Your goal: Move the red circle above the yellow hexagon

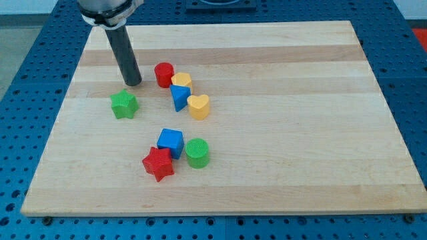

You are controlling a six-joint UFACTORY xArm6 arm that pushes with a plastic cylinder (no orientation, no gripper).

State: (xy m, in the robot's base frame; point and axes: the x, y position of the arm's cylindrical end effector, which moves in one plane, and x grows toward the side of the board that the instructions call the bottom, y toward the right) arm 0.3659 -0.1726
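Note:
The red circle (164,74) stands on the wooden board, touching the upper left side of the yellow hexagon (181,81). My tip (133,83) rests on the board to the left of the red circle, a small gap apart, and just above the green star (124,105). A blue triangle (179,97) sits right below the yellow hexagon, and a yellow heart (199,106) lies to its right.
A blue cube (170,142), a red star (158,164) and a green circle (197,153) cluster lower down in the middle of the board (300,133). A blue perforated table surrounds the board.

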